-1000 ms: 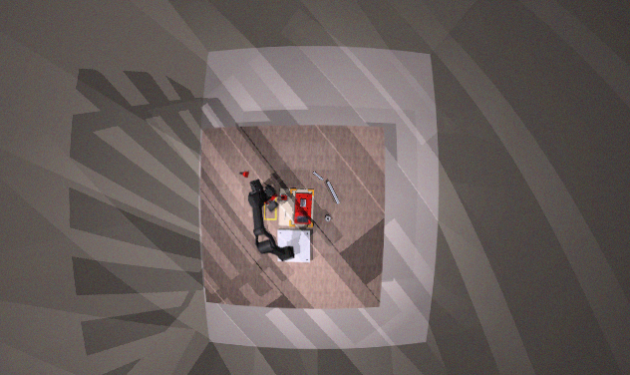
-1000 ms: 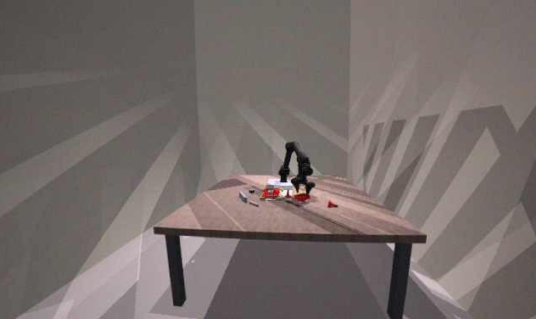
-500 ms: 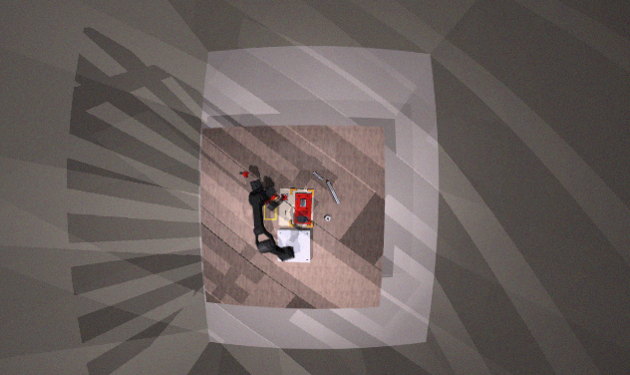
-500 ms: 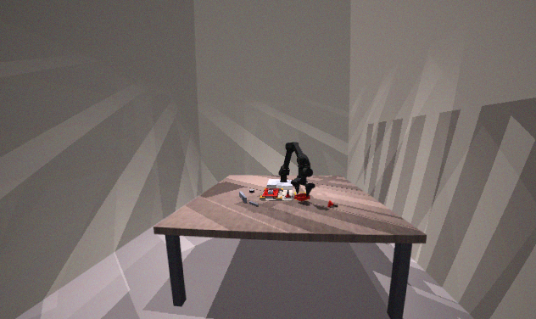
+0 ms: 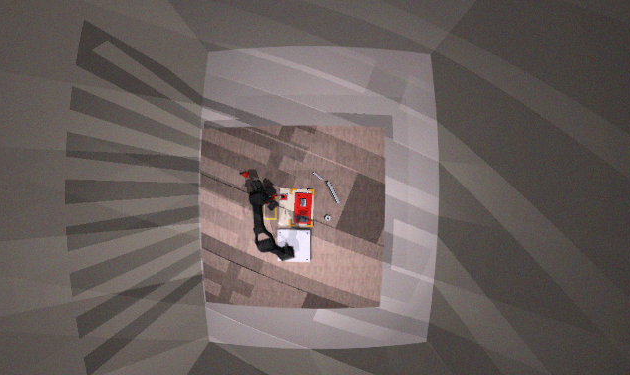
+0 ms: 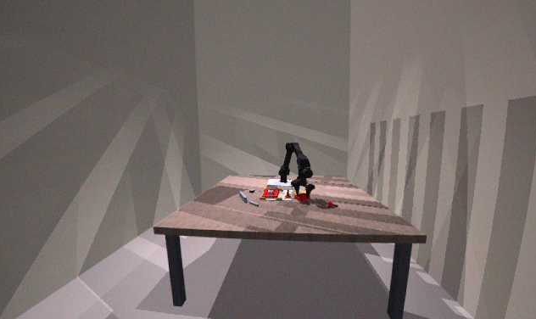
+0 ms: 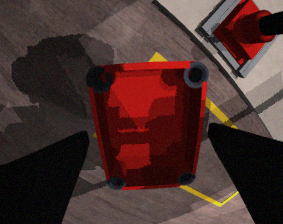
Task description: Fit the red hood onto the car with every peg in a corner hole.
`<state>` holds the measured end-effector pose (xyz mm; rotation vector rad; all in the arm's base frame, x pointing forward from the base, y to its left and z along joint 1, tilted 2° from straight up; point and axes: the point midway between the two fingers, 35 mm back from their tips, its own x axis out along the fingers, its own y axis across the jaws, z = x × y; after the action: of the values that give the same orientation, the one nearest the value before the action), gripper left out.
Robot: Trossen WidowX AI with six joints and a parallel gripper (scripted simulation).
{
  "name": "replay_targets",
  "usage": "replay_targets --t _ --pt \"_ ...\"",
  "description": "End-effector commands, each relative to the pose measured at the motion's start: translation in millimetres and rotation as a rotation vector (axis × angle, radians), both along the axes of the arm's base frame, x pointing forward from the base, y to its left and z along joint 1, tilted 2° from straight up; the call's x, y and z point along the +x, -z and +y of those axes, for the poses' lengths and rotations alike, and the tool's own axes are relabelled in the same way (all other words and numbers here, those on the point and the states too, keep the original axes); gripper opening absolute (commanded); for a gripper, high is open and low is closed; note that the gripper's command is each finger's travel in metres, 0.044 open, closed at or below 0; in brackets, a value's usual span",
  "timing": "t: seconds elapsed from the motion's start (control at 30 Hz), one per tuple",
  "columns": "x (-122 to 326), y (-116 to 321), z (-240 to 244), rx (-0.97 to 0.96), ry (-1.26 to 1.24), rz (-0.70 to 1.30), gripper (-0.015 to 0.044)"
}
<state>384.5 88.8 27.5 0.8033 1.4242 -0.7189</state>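
The open, empty hand (image 5: 271,195) (image 6: 303,194) (image 7: 149,133) has the hood (image 6: 302,198) (image 7: 142,100) between its spread fingers in the wrist view, long axis running roughly across their closing line

Hood shell (image 6: 302,197) (image 7: 142,115) showing glossy red, deepening to maroon inside; corner bosses ringing dark blue-grey. Claw (image 6: 304,187) (image 7: 149,133) and arm (image 5: 258,214) (image 6: 303,161) reading matte black. Car chassis (image 5: 303,211) (image 6: 270,195) glowing red, its engine block (image 5: 303,202) looking grey. Jig board (image 5: 285,219) showing cream, orange-yellow marking its corners. Base plate (image 5: 303,244) (image 6: 274,183) gleaming white. Yellow line (image 5: 270,219) (image 7: 194,192) drawing an outline on the counter (image 5: 351,150) (image 6: 290,225), which is wearing pinkish-brown wood grain, darker shadow bands striping it.
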Motion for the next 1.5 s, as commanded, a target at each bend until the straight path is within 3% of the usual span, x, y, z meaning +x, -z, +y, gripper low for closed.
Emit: replay_targets --t 0.0,0.1,0.4,0.77,1.47 --pt "0 0 0 0.0 0.0 0.0 0.0414" --pt "0 0 0 0.0 0.0 0.0 0.0335" --pt "0 0 0 0.0 0.0 0.0 0.0275" --pt "0 -13 0 0.0 0.0 0.0 0.0" --pt "-2 -71 -3 0.0 0.0 0.0 0.0"
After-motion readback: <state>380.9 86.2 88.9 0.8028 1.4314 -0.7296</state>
